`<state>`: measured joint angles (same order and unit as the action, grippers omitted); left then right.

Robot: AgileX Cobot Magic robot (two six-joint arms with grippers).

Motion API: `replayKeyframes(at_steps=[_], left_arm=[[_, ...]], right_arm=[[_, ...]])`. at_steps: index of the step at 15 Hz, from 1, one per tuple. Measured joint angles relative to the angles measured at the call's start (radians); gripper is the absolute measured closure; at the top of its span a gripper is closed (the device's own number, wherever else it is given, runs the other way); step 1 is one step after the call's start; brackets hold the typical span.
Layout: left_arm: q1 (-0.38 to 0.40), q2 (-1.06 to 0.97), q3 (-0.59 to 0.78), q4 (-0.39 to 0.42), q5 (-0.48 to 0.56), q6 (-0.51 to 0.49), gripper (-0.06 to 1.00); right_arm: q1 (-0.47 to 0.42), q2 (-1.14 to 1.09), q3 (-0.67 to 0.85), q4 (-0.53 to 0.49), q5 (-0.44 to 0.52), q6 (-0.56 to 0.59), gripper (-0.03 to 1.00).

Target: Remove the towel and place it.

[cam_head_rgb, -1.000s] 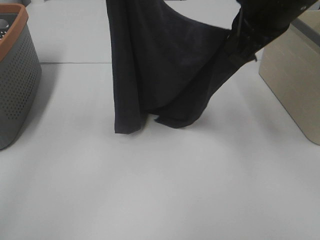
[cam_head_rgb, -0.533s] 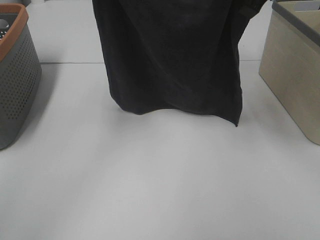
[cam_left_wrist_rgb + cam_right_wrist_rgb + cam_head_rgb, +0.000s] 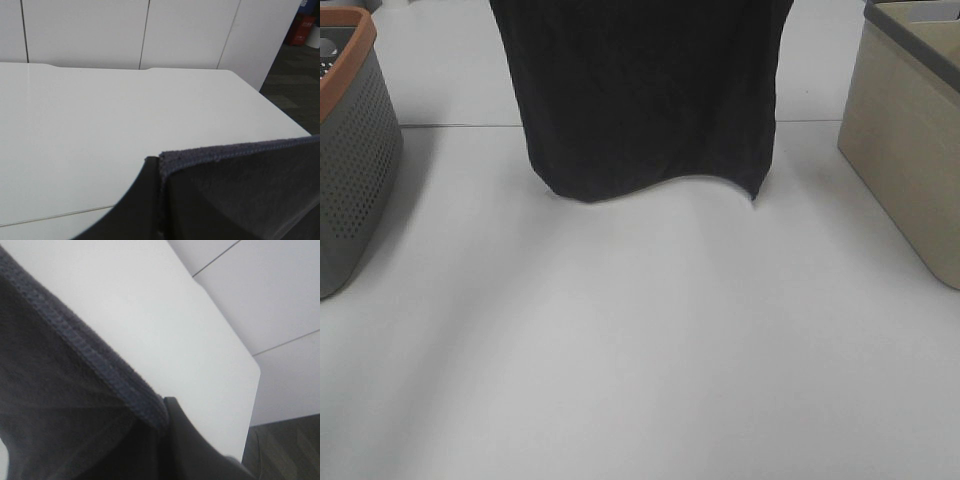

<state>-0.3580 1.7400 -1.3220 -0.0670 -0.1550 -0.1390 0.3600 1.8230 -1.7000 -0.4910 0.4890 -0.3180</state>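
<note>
Exterior high view crops the top of the hanging towel [image 3: 640,95].

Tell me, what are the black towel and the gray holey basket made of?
The towel: soft plush cloth, matte; its fuzzy nap and stitched hem show. The gray basket: probably hard plastic, matte; even rows of small holes, orange rim.
</note>
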Motion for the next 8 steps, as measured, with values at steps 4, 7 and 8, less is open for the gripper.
replayKeyframes(at_steps=[4,7,8], left_arm=[[0.049,0.048,-0.016,0.154,-0.128,0.000,0.94],[0.033,0.031,0.204,0.185,-0.369,0.000,0.94],[0.023,0.003,0.358,0.197,-0.481,-0.003,0.94]], right_arm=[[0.000,0.054,-0.019,-0.032,-0.074,0.137,0.95],[0.001,-0.028,0.164,-0.103,-0.118,0.212,0.95],[0.001,-0.101,0.341,-0.112,-0.195,0.212,0.95]])
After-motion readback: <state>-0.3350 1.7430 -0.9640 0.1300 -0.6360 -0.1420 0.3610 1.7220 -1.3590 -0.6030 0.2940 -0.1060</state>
